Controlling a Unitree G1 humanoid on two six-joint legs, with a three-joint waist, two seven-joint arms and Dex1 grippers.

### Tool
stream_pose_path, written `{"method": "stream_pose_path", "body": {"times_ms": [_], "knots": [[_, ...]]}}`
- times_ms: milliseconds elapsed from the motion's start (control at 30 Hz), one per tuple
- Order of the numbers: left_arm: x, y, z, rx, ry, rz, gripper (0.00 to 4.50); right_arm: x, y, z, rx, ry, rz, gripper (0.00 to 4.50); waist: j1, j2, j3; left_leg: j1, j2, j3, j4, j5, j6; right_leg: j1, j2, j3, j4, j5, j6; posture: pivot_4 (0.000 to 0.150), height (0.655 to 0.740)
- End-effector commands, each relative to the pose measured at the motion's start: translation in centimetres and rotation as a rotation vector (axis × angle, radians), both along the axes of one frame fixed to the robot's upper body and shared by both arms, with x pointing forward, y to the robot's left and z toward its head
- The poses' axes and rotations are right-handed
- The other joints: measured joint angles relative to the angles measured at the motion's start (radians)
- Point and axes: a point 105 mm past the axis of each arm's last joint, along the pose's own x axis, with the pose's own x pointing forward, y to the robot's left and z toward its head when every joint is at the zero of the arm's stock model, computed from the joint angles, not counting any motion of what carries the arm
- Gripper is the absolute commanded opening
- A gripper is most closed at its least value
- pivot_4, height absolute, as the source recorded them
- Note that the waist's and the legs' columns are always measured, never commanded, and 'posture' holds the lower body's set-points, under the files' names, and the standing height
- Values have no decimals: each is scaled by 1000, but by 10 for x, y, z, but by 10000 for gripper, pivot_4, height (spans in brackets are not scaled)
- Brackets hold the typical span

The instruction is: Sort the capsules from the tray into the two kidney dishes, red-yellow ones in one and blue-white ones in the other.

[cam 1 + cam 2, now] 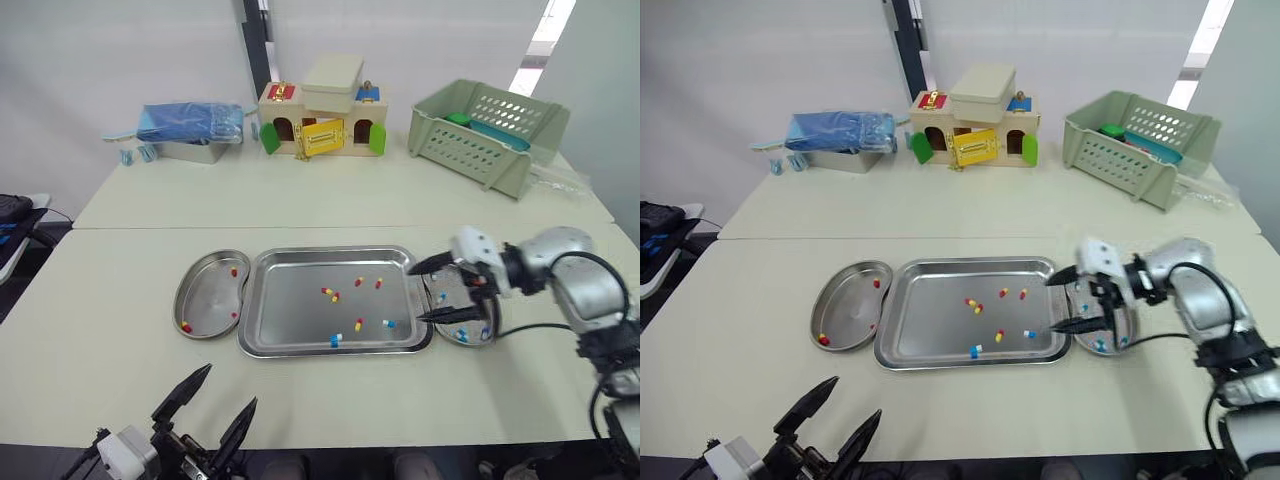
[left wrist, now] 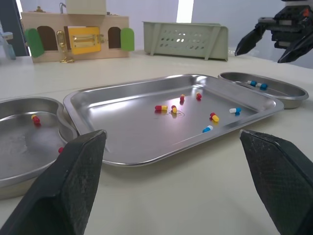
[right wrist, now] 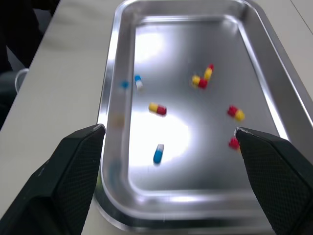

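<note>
Right pincer [image 1: 415,295]: open and empty, its two fingers spread wide, one tip to the far side and one to the near side; it hangs over the right kidney dish [image 2: 288,101], tips pointing left at the tray's right rim
Right kidney dish: set against the right end of the tray [image 1: 330,251]; it holds a few blue-white capsules, so it is judged the blue-white dish
Target, judged: the blue-white capsule [image 1: 388,323] lying in the tray close to its near right corner, apart from the others
Key relation: the target lies left of the right pincer and slightly to the near side, just beyond the rim; its long axis runs roughly left to right, in line with the fingers, so a far-to-near closing stroke would cross its short side
Nearer arm: the right one, clearly
Left pincer [image 1: 231,384]: open and empty, low over the near edge of the worktop [image 1: 350,200], well apart from the tray
Second blue-white capsule [image 1: 336,340]: by the tray's near rim, further left
Red-yellow capsules [image 1: 328,293]: several loose about the tray's middle
Left kidney dish [image 1: 210,295]: against the tray's left end; it holds some red-yellow capsules
Progress, judged: partly sorted; both colours remain in the tray
Caution: a smooth capsule on steel will likely skid or roll if one tip touches first
</note>
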Motion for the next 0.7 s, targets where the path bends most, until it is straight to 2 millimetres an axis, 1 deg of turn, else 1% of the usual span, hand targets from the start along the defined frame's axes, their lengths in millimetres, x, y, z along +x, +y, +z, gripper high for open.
{"method": "stream_pose_path", "body": {"times_ms": [33, 67, 167, 267, 367, 500, 700], "knots": [[-2, -10, 3, 10, -26, -27, 45000, -5, 38, 7, -24, -46, 112, 44701, 4, 0, 0, 0, 0, 0, 0, 0, 0, 0, 0, 0, 0, 0, 0, 1500, 7400], [-2, -12, 3, 10, -27, -28, 45000, -6, 50, 5, -39, -60, 147, 44701, 4, 0, 0, 0, 0, 0, 0, 0, 0, 0, 0, -1, 0, 0, 0, 1500, 7400], [-3, -15, 2, 17, -34, -42, 45000, -6, 76, -1, -59, -85, 192, 44701, 5, 0, 0, 0, 0, -1, 0, 0, 0, 0, 0, -1, 0, 0, 0, 1500, 7400], [-3, -16, 3, 17, -40, -36, 45000, 0, 92, -2, -45, -109, 189, 44701, 5, 0, 0, 0, 0, -1, 0, 0, 0, -1, 0, -1, 0, 0, 0, 1500, 7400], [-5, -17, 5, 19, -43, -34, 45000, 2, 99, -4, -37, -106, 191, 44701, 5, 0, 0, 0, 0, -1, 0, 0, 0, -1, 0, -1, 0, 0, 0, 1500, 7400], [-5, -19, 7, 24, -44, -38, 45000, 4, 102, -10, -48, -102, 184, 44701, 4, 0, 0, 0, 0, -1, 0, 0, 0, -1, 0, -1, 1, 0, 0, 1500, 7400], [1, -21, 15, 25, -58, -42, 45000, 4, 107, -12, -27, -95, 177, 44701, 3, 0, 0, 0, 0, -1, 0, 0, 0, -1, 0, -1, 1, 0, 0, 1500, 7400]]}}
